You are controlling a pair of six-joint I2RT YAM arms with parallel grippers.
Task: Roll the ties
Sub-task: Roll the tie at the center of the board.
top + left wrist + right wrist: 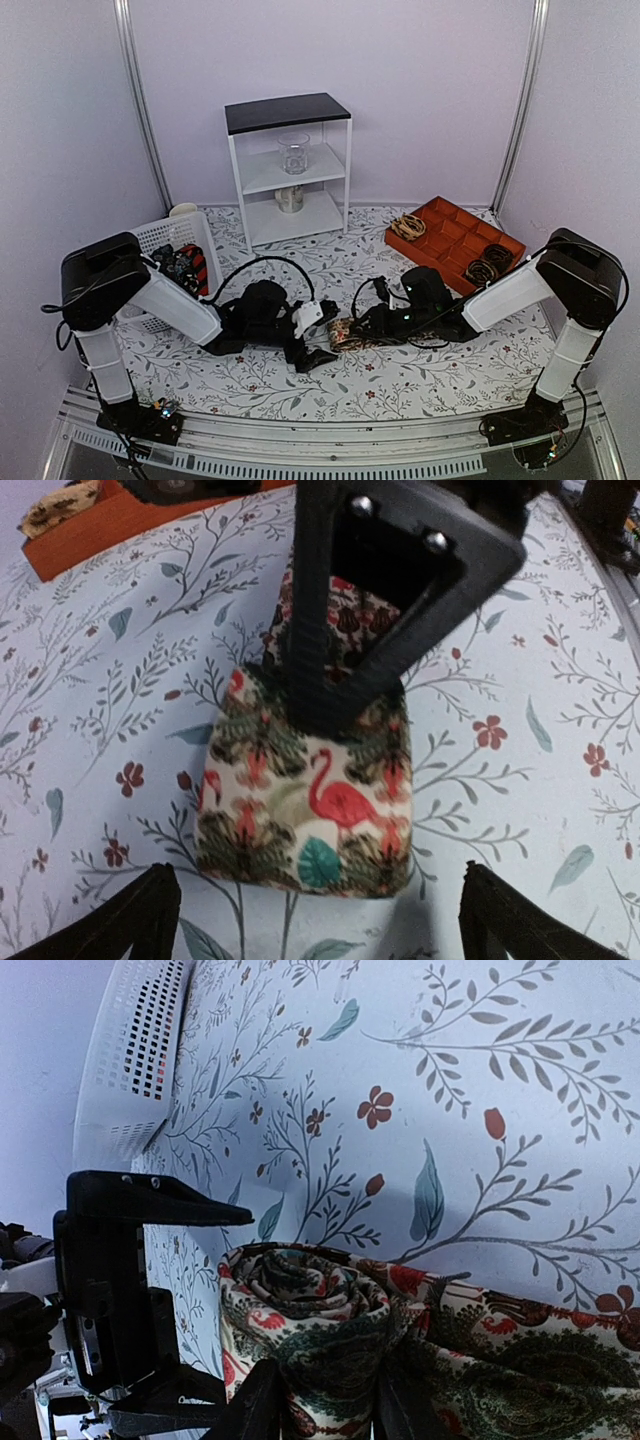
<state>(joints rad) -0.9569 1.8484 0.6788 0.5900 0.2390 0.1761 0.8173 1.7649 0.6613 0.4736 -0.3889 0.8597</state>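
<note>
A tie (pixel 345 333) with a pale flamingo and leaf print lies wound into a fat roll at the middle of the table. In the right wrist view the roll (pixel 310 1300) shows its spiral end, and my right gripper (pixel 325 1410) is shut on it, one finger on each side. A loose length of the tie (pixel 560 1360) trails off to the right. From the left wrist view the roll (pixel 305 810) sits just ahead of my left gripper (pixel 320 930), which stands wide open and holds nothing. The right gripper's black finger (pixel 320 630) presses on the roll from behind.
A white perforated basket (pixel 170 250) with more fabric stands at the left. An orange compartment tray (pixel 455 240) at the back right holds several rolled ties. A white shelf (pixel 290 170) with a glass jar and a can stands at the back.
</note>
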